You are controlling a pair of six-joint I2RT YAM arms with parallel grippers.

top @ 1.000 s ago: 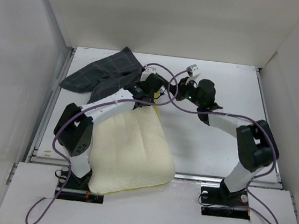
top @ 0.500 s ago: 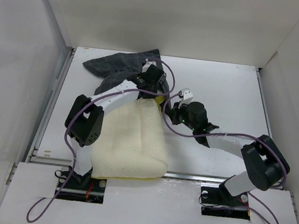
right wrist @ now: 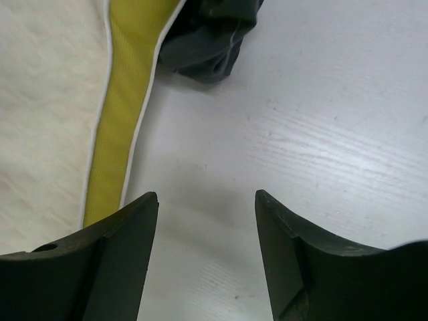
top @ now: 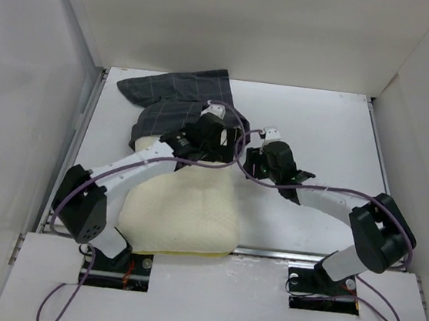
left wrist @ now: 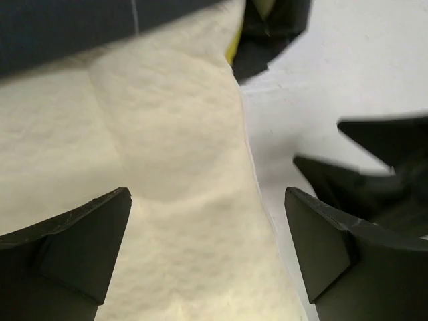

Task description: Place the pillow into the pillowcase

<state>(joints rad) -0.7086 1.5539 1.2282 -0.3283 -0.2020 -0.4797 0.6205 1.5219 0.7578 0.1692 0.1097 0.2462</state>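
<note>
Pillow (left wrist: 167,134) lies under the wide left gripper (left wrist: 207,194) — right gripper (right wrist: 206,194) parted, empty, near pillowcase (right wrist: 207,40).

Pillow (top: 181,215): cream-yellow, soft textured face with quilted creases, yellow side band edged in white piping.
Pillow pose: flat, near left of the table (top: 323,122), near edge at the front rim.
Pillowcase (top: 177,94): dark grey, thin light check.
Pillowcase pose: crumpled at far left, near part overlapping the pillow's far end.

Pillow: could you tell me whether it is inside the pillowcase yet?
Mostly out: the pillow lies bare, with the pillowcase bunched at its far edge. Whether that edge is tucked inside, I cannot tell.
</note>
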